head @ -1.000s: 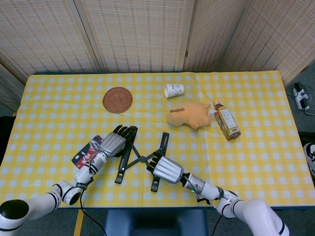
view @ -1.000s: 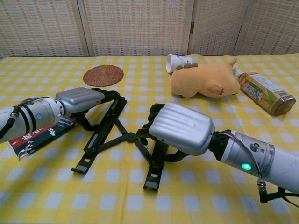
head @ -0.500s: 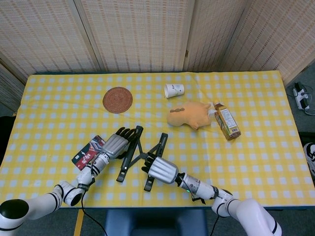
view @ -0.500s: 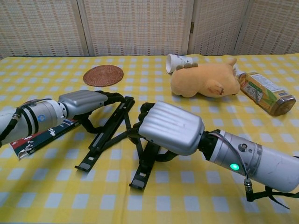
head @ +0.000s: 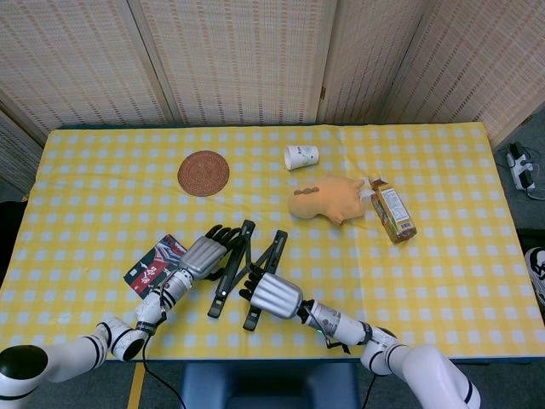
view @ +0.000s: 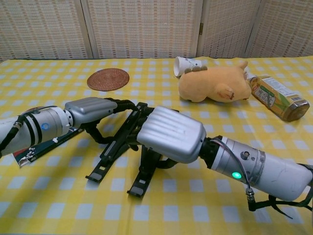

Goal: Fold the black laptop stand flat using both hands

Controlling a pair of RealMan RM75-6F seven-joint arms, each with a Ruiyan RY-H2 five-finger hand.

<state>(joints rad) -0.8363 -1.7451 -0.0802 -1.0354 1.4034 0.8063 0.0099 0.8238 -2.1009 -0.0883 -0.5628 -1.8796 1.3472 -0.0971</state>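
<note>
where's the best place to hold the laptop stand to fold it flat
By its two long black bars, one per side, pressing inward. The laptop stand narrows as the bars close. The left hand grips the left bar and the right hand the right one.

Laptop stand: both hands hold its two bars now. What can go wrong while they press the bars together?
The left hand and right hand each grip a bar of the laptop stand. Fingers curled around the bars could get pinched in the narrow gap. Uneven pushing might twist the stand or slide it on the tablecloth. The booklet under the left wrist could be dragged.
</note>
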